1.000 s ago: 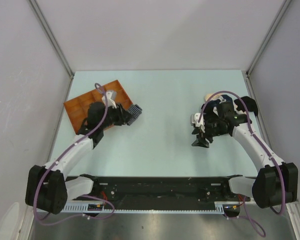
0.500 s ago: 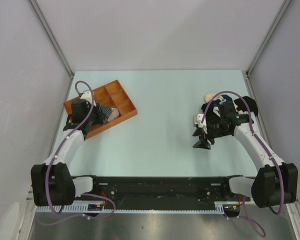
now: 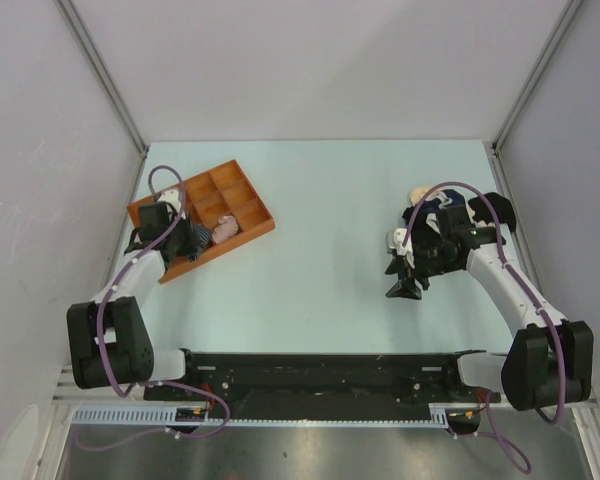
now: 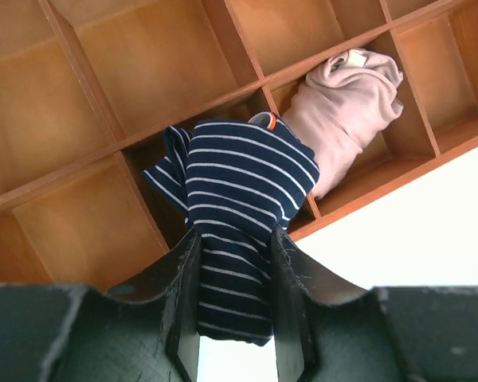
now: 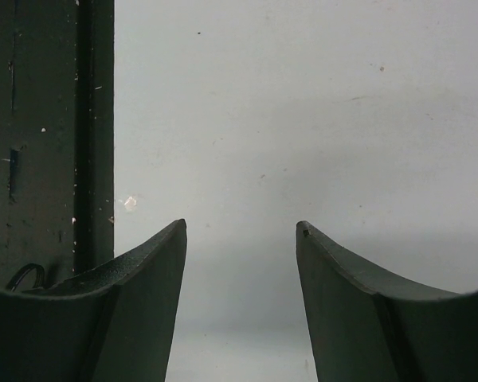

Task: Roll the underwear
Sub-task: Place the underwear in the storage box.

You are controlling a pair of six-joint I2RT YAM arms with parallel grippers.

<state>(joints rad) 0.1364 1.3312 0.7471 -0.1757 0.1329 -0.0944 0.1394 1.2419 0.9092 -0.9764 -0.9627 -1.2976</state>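
My left gripper [image 4: 233, 239] is shut on a rolled navy underwear with thin white stripes [image 4: 239, 199] and holds it over a compartment of the orange tray [image 4: 127, 64]. A rolled pale pink underwear [image 4: 346, 99] lies in the compartment beside it. In the top view the left gripper [image 3: 185, 240] is at the tray's [image 3: 242, 178] near left part, with the pink roll [image 3: 223, 230] next to it. My right gripper [image 5: 240, 231] is open and empty above bare table, shown in the top view [image 3: 402, 283] right of centre. A small pile of underwear [image 3: 425, 200] lies behind it.
The black base rail [image 5: 48, 135] runs along the left edge of the right wrist view. Grey walls close the table on three sides. The tray has several empty compartments [image 4: 155, 48].
My left arm has swung left with the striped roll, from the tray's right edge to over its near left compartments. The tray's right part is now uncovered. The right arm has barely moved.
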